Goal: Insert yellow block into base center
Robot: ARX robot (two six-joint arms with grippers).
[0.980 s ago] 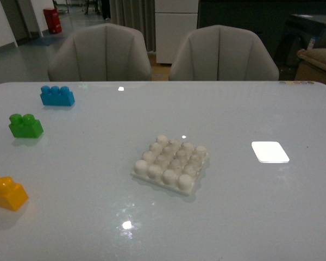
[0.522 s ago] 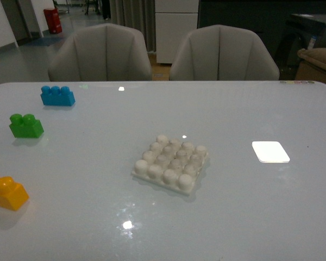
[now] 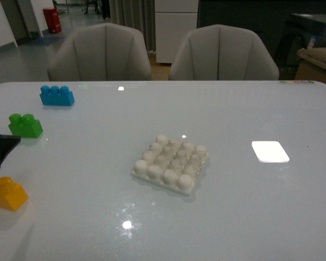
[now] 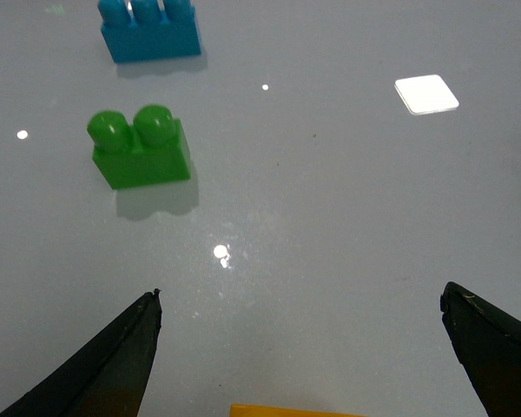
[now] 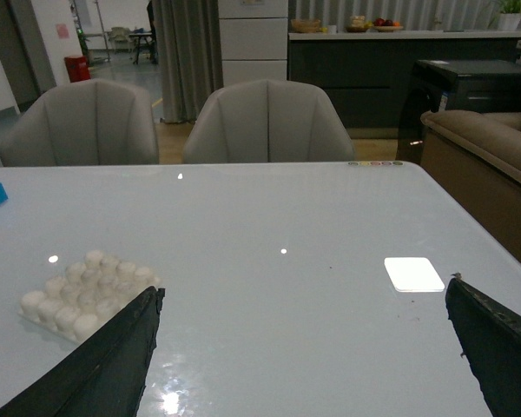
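Yellow block (image 3: pixel 6 191) is sitting at the near left of the table (image 3: pixel 250 109). The left gripper (image 4: pixel 301 295) is hanging just beyond it, jaws spread wide and holding nothing, with only the block's top edge peeking between them. Green brick (image 3: pixel 25 125) is lying just past the gripper, blue brick (image 3: pixel 57 95) farther back. Base (image 3: pixel 171 163) is resting mid-table, well apart, with bare tabletop lying between. Right gripper (image 5: pixel 304 288) is gaping open too.

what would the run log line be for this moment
phase: pre-grasp | left gripper: open, empty, near yellow block | right gripper: open, empty | base: no brick on it
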